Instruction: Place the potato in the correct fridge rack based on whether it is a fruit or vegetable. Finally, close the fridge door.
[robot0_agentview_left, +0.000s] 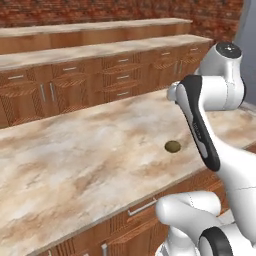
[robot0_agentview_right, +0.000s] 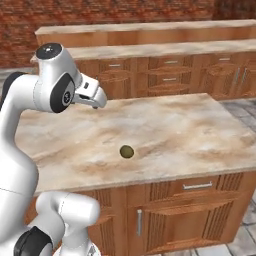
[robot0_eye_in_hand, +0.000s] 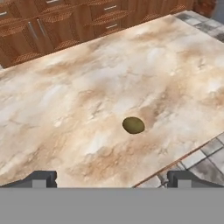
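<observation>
Tool (robot0_eye_in_hand: 112, 179) fingertips wide apart and empty, mostly cut off, above potato (robot0_eye_in_hand: 133, 125) on marble counter (robot0_eye_in_hand: 87, 87)

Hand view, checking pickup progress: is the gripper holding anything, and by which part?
Nothing is held: the gripper is open above the small olive-brown potato, which lies on the marble counter.

Glossy white rounded arm (robot0_agentview_left: 222, 95) segments; black joint bands; grey-capped elbow; dark fingertips (robot0_eye_in_hand: 41, 178).
</observation>
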